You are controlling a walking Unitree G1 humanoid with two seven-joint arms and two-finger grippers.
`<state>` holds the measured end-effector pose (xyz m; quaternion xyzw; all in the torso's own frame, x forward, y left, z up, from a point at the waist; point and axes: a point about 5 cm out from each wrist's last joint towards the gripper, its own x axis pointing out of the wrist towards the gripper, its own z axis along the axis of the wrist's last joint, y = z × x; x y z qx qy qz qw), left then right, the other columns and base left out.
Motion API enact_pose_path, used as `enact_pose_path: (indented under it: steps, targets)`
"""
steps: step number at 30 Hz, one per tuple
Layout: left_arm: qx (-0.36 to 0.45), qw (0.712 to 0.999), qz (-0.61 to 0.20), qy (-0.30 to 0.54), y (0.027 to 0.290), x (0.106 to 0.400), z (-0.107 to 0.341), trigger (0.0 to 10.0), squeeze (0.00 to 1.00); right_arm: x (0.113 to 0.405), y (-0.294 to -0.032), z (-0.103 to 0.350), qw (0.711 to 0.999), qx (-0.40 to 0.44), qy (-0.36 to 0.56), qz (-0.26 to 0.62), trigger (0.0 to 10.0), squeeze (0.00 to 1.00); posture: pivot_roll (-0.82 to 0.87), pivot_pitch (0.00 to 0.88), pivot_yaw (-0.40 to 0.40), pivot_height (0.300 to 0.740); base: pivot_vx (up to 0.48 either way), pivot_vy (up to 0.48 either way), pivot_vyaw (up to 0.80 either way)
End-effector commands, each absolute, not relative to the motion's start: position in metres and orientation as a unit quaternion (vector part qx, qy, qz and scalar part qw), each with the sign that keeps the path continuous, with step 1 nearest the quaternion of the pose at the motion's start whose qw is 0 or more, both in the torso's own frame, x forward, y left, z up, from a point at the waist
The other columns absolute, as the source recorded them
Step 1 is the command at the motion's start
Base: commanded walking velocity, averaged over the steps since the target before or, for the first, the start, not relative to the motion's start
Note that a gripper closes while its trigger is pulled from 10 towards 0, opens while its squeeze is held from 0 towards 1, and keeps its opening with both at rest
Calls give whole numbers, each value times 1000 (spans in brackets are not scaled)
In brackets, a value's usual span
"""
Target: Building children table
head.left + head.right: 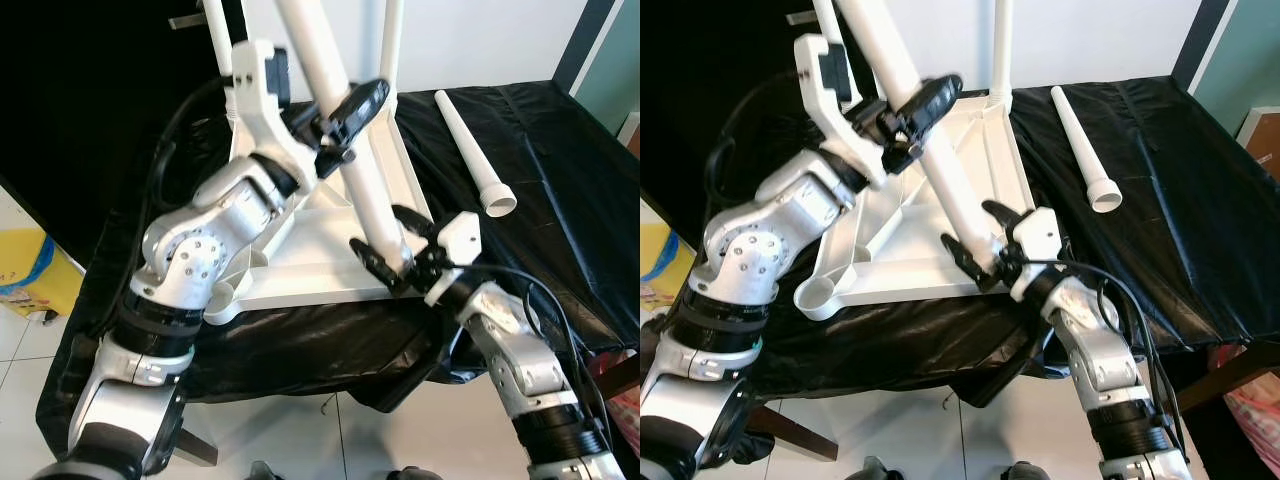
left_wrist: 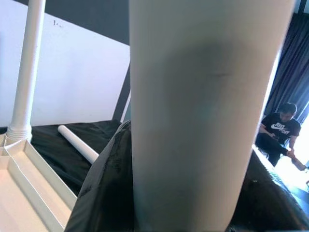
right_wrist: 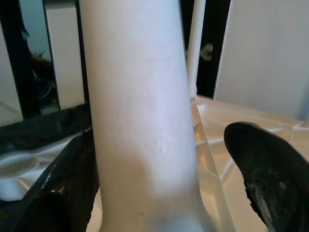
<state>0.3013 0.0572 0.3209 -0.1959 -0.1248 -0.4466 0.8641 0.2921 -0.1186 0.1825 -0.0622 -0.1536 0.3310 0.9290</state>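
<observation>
Cut off at the top edge: the tilted white leg (image 1: 340, 130) and two standing legs (image 1: 392, 45), with the leg's foot hidden behind the right gripper (image 1: 385, 248), the tabletop's (image 1: 310, 265) near corner behind the left arm (image 1: 200, 250), and a seated person (image 2: 277, 135) seen only in the left wrist view.
</observation>
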Motion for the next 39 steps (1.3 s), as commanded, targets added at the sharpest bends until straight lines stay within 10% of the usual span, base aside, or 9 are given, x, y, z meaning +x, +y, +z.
enact_pose_path:
  steps: [1, 10, 29, 30, 32, 33, 39]
  targets:
    - [-168, 791, -567, -154, 46, 287, 328, 10000, 0, 294, -113, 181, 931, -66, -142, 330, 10000, 0, -98, 68, 63, 740, 0, 0, 0]
    - [-129, 857, -476, -151, 29, 306, 336, 10000, 0, 317, -91, 210, 951, -126, -157, 234, 10000, 0, -83, 63, 62, 740, 0, 0, 0]
    - [-116, 856, -475, -170, 6, 302, 341, 10000, 0, 319, -71, 211, 956, -163, -141, 201, 10000, 0, -82, 58, 71, 740, 0, 0, 0]
    - [-117, 855, -475, -172, 4, 301, 342, 10000, 0, 320, -69, 210, 958, -157, -137, 198, 3961, 0, -82, 58, 71, 740, 0, 0, 0]
    - [-117, 855, -475, -172, 4, 301, 342, 10000, 0, 320, -69, 210, 958, -157, -137, 198, 3961, 0, -82, 58, 71, 740, 0, 0, 0]
    - [-119, 854, -476, -173, 3, 301, 342, 10000, 0, 320, -67, 211, 960, -149, -133, 196, 0, 0, -82, 58, 71, 740, 0, 0, 0]
    - [-119, 849, -483, -180, -1, 296, 343, 10000, 0, 324, -69, 206, 974, -117, -99, 167, 0, 0, -76, 50, 65, 740, 0, 0, 0]
